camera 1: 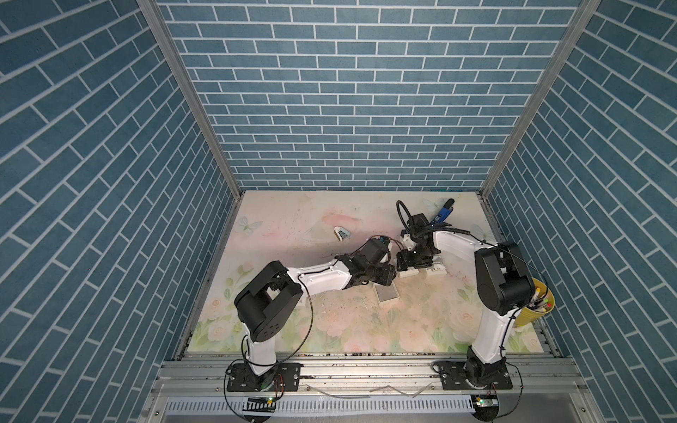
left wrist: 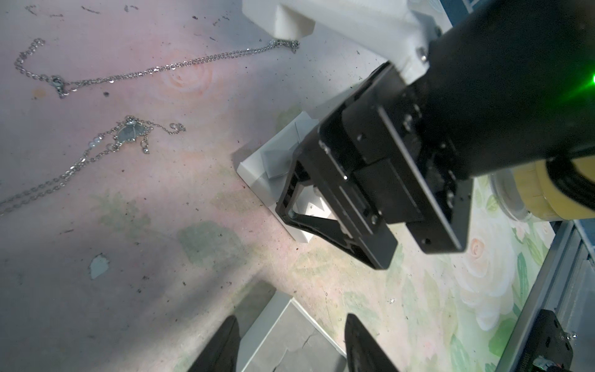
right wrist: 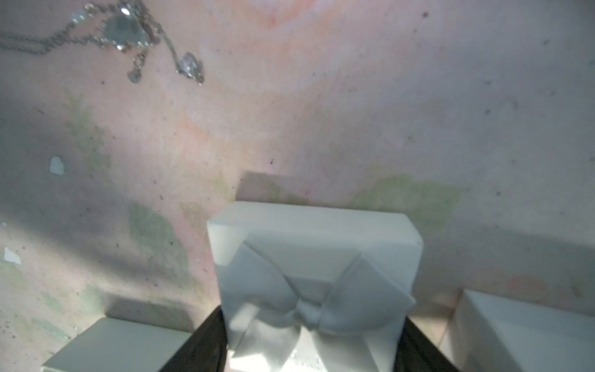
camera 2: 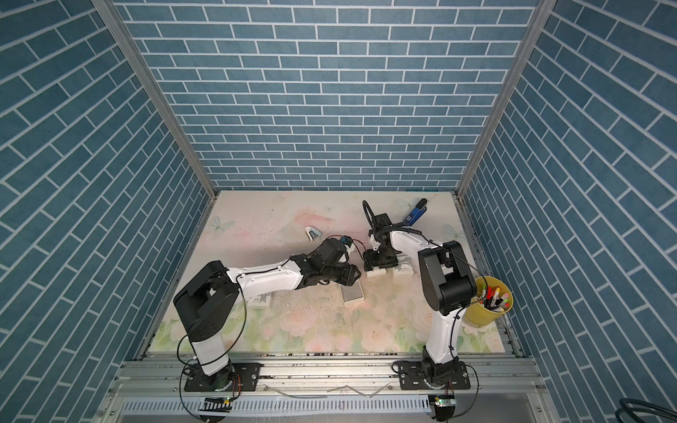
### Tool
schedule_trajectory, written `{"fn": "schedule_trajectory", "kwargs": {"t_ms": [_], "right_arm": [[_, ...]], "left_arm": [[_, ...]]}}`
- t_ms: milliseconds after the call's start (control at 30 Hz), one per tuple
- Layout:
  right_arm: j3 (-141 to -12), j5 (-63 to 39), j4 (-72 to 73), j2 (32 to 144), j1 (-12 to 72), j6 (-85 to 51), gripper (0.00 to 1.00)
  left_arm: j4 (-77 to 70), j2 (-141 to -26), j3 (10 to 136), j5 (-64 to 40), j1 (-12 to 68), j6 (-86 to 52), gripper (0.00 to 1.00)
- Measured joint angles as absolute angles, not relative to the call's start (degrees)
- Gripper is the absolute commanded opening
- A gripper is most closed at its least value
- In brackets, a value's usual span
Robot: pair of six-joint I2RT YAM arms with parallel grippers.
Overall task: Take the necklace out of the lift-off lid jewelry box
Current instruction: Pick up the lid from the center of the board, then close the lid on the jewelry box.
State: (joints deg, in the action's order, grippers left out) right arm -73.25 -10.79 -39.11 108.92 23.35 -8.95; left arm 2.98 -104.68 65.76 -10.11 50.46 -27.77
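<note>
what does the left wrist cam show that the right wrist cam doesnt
Only the left wrist view: a chain with a clasp, the right gripper seen from outside, and an open gray-lined box.
Only the right wrist view: the gripper's black fingers flanking the bow, and a second white box.
Both: the pendant necklace lying on the floral mat, and the bowed white box.

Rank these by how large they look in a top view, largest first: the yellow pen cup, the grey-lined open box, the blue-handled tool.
1. yellow pen cup, partly hidden
2. grey-lined open box
3. blue-handled tool, lying farthest back, so its true size is unsure
</note>
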Motion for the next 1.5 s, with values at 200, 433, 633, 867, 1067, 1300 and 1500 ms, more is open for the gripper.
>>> {"fn": "schedule_trajectory", "kwargs": {"t_ms": [200, 433, 633, 867, 1067, 1300, 1500], "right_arm": [[-72.99, -11.38, -39.75, 107.42, 23.35, -8.97, 0.71], [-69.8, -13.87, -40.29, 99.07, 23.59, -10.2, 0.68], [-65.63, -15.22, -40.53, 92.12, 26.65, -13.32, 0.67], [-62.13, -16.16, -39.86, 89.34, 33.17, -17.58, 0.67], [-59.27, -17.02, -38.85, 89.34, 33.87, -20.32, 0.67], [-59.2, -18.33, -37.63, 89.36, 34.15, -21.34, 0.67], [-59.2, -19.66, -36.82, 90.11, 34.2, -22.28, 0.67]], "left_arm": [[3.25, -102.76, 63.44, -9.67, 49.87, -27.77, 0.54], [2.7, -96.01, 57.17, -8.8, 48.29, -28.8, 0.54], [-0.27, -90.5, 48.27, -8.58, 47.27, -32.62, 0.52], [-5.65, -87.24, 39.88, -9.19, 47.16, -37.3, 0.47], [-11.29, -87.05, 35.99, -10.79, 47.16, -40.8, 0.44], [-17.74, -88.88, 34.83, -12.32, 47.16, -43.81, 0.4], [-21.45, -91.5, 34.68, -12.82, 47.33, -45.8, 0.38]]}}
